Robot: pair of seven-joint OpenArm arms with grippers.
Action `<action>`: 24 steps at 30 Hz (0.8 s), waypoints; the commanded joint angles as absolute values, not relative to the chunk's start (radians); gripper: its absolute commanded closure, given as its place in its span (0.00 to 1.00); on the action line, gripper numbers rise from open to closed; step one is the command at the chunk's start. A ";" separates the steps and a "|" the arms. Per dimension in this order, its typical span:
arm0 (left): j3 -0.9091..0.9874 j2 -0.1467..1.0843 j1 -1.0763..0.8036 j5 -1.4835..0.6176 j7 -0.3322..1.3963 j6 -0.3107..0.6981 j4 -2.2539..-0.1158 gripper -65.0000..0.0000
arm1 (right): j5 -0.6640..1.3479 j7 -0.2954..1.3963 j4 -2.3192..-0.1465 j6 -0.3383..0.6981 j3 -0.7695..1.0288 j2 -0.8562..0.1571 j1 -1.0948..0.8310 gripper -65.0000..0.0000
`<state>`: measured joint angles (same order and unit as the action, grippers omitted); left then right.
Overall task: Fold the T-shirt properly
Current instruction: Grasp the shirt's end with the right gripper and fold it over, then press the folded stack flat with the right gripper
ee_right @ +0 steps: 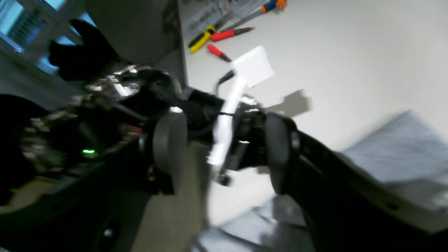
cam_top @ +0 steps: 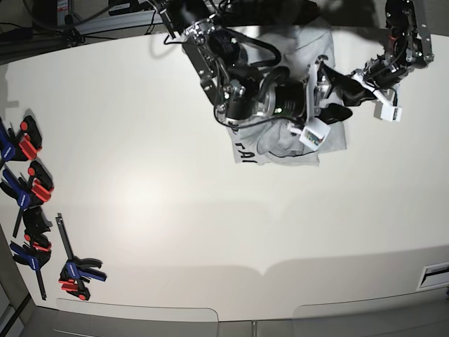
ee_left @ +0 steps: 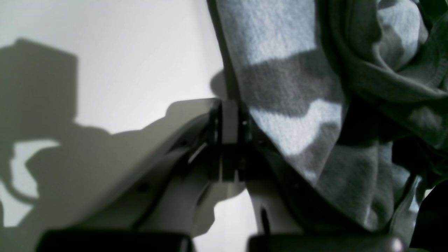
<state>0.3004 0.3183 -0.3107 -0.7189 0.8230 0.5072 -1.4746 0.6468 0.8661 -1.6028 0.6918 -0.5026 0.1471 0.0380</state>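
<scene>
The light grey T-shirt (cam_top: pixel 298 144) lies bunched at the back of the white table (cam_top: pixel 175 196), with a strip of black lettering showing at its front left edge. Up close, its folds (ee_left: pixel 294 87) lie beyond the left gripper's right finger. My left gripper (ee_left: pixel 229 115) is shut, and the cloth's edge runs into its tips. It reaches the shirt's right side from the back right (cam_top: pixel 354 81). My right gripper (ee_right: pixel 224 154) is open with nothing between its dark pads (ee_right: pixel 171 154). It hangs above the shirt (cam_top: pixel 331 95). Grey cloth (ee_right: pixel 402 150) lies below it.
Several red, blue and black clamps (cam_top: pixel 31 189) lie along the table's left edge. In the right wrist view, red and yellow hand tools (ee_right: pixel 224 35) lie on the tabletop. Both arms crowd the back centre and back right.
</scene>
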 commanded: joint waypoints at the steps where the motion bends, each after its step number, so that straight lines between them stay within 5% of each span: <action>1: 0.299 0.327 -0.319 -0.690 0.863 0.502 -1.477 1.00 | 0.657 0.838 -1.653 0.698 -0.476 0.157 0.054 0.48; 12: 0.299 0.327 -0.319 -0.683 0.863 0.502 -1.477 1.00 | 0.609 0.969 -1.967 0.659 0.050 0.157 -0.020 0.47; 15: 0.299 0.328 -0.318 -0.682 0.863 0.502 -1.477 1.00 | 0.607 0.976 -1.929 0.658 0.087 0.098 -0.057 0.39; 24: 0.299 0.327 -0.319 -0.682 0.863 0.502 -1.477 1.00 | 0.616 1.003 -1.904 0.674 0.056 0.075 -0.125 0.39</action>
<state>0.3004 0.3187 -0.3107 -0.7147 0.8230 0.5087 -1.4746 0.5835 1.0294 -1.8874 0.6590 0.0574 0.0715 -0.1387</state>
